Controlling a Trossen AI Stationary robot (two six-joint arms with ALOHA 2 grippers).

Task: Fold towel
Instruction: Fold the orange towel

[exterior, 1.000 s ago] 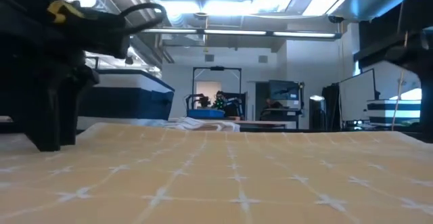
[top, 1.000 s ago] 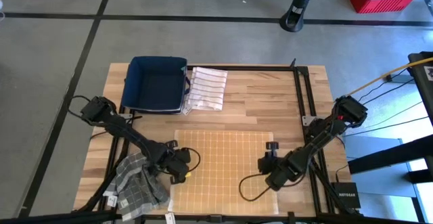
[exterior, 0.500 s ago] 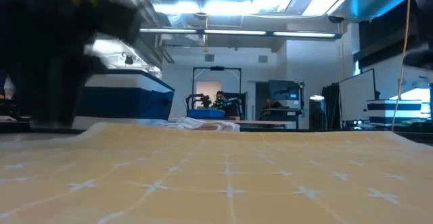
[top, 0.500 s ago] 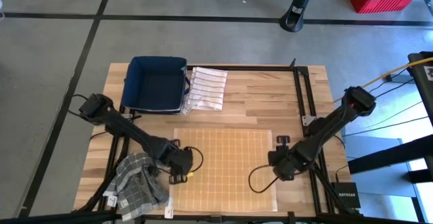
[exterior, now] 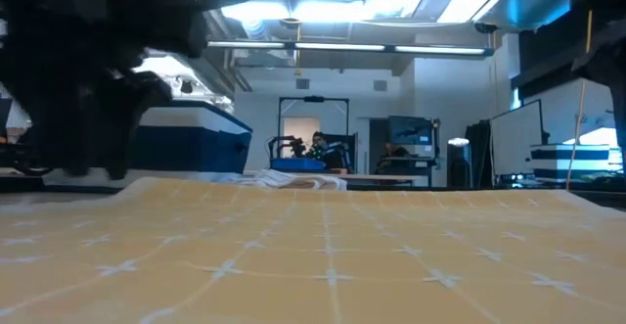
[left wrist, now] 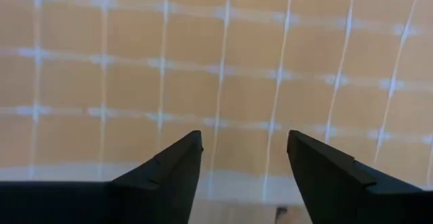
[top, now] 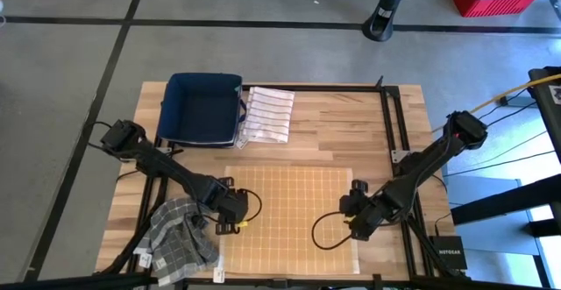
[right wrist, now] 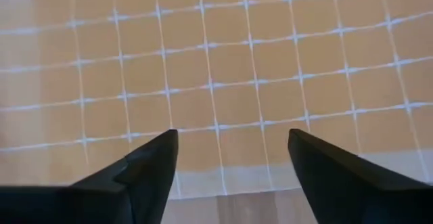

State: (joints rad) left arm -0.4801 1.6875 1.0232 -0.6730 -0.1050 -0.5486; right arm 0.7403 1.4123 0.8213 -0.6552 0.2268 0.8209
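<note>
An orange towel [top: 289, 215] with a white grid pattern lies spread flat on the near middle of the table. My left gripper [top: 230, 220] hovers over the towel's left edge, pointing steeply down. Its fingers are open with bare towel between them [left wrist: 243, 139]. My right gripper [top: 355, 217] hovers over the towel's right edge, also pointing steeply down and open [right wrist: 233, 136]. Neither holds anything. The low view shows the towel [exterior: 323, 255] lying flat, with my left gripper [exterior: 88, 118] raised just above it.
A dark blue bin [top: 203, 108] stands at the far left, with a folded white striped towel [top: 267, 113] beside it. A crumpled grey checked cloth [top: 180, 233] lies at the near left. A black metal frame [top: 386, 123] runs along the right side.
Both grippers have risen from the towel's left and right edges. The right one swung a little toward the table's right edge and came back. The towel stays flat where it was.
</note>
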